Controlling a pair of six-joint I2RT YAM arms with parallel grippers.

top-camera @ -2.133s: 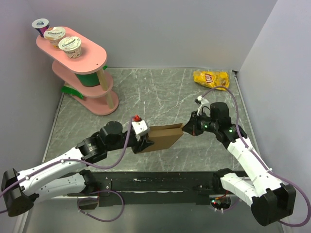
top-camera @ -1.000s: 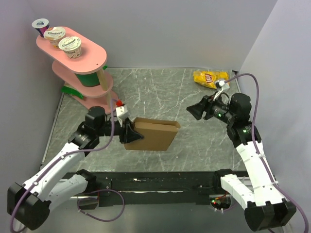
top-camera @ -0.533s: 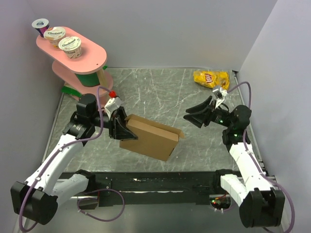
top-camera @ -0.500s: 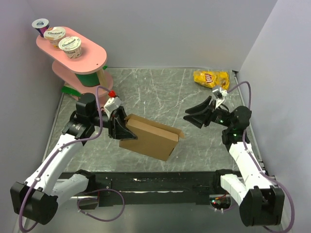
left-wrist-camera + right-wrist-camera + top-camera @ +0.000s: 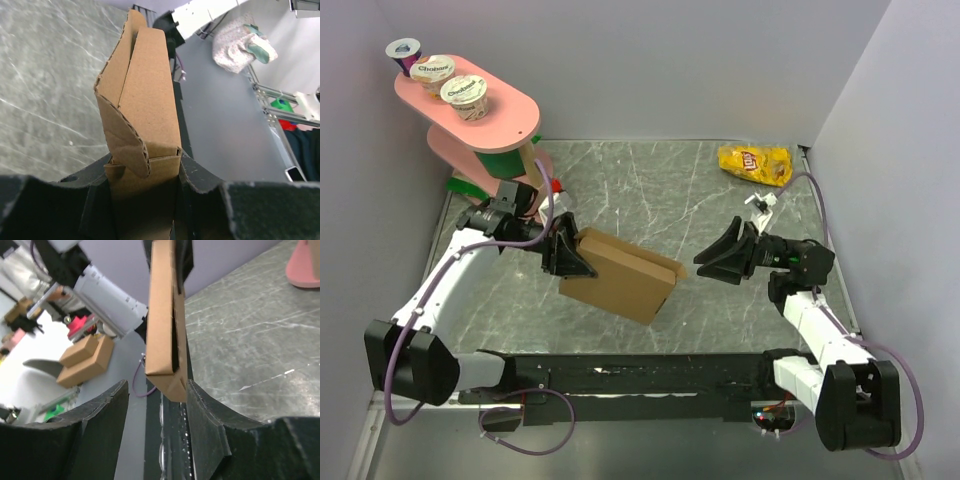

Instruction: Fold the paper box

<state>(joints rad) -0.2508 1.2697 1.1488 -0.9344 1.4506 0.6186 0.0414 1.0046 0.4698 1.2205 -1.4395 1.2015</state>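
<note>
Paper box (image 5: 625, 285) hangs in left claw (image 5: 577, 264), chip bag (image 5: 755, 163) well apart.

White arms (image 5: 438, 292), blk joints (image 5: 802, 262), purple cables (image 5: 820, 197); left claw (image 5: 578, 255), right claw (image 5: 702, 270) blk.

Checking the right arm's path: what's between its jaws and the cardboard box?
Nothing: in the top view only a bare strip of table separates the right gripper from the paper box.
</note>
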